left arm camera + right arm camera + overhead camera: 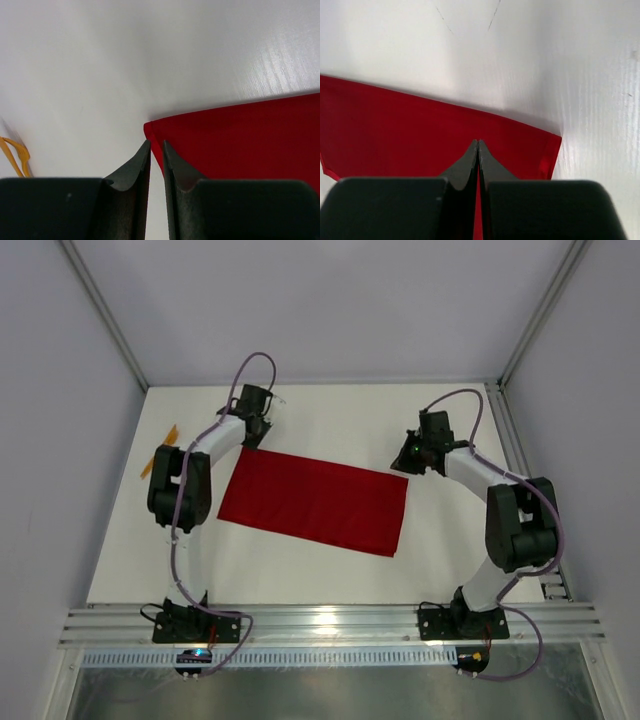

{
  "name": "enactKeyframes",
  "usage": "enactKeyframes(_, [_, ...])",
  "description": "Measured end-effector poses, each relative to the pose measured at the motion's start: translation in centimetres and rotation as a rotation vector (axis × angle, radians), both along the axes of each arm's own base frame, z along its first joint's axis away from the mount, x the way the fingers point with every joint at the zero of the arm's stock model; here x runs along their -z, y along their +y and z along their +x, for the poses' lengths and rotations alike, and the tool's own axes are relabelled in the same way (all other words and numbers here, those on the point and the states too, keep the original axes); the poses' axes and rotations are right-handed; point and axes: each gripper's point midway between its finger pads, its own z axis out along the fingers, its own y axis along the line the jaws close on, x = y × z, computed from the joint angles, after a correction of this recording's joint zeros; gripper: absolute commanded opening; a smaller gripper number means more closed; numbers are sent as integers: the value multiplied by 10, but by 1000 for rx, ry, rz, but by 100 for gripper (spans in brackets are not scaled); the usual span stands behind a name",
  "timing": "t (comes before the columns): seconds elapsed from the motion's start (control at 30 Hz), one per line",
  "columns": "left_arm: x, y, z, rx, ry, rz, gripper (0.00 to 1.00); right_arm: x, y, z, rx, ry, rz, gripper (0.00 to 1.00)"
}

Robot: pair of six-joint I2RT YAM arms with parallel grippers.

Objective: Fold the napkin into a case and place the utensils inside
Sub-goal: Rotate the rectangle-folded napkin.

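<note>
"Lifting the far edge is my next job, I think. The napkin (315,502) lies as one flat rectangle in the middle of the surface (330,420)."

"How do your fingers stand?"

"My left fingers (135,170) are a narrow slit apart, with the tips right at the far left corner. I cannot tell whether any cloth sits between them. My right fingers (465,165) are pressed together over the cloth just inside the far right corner, and I see nothing clearly caught."

"So what makes it go well?"

"Getting a real pinch on both corners, low against the surface. Then I carry them toward me level and together, so the edges meet square. A one-sided grip would skew the fold, and everything after it would come out crooked."

"Anything in the way?"

"The utensils (170,433) lie by the left edge, orange, partly hidden by my left arm (180,485) in the top view and well apart from the napkin. The elbow could sweep them as I pull back, so I would hold it high."
</note>
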Motion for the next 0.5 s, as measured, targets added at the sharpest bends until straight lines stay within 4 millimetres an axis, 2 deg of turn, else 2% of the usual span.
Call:
enactKeyframes(0.1, [-7, 1, -5, 0, -13, -4, 18, 22, 5, 0, -9, 54, 6, 3])
enactKeyframes(0.23, [0, 5, -14, -3, 10, 7, 18, 46, 0, -5, 23, 120, 13, 3])
enactKeyframes(0.43, [30, 13, -15, -20, 57, 50, 17, 61, -21, -10, 100, 161, 31, 3])
enactKeyframes(0.5, [28, 15, -10, -30, 40, 60, 18, 63, -19, -8, 99, 163, 40, 3])
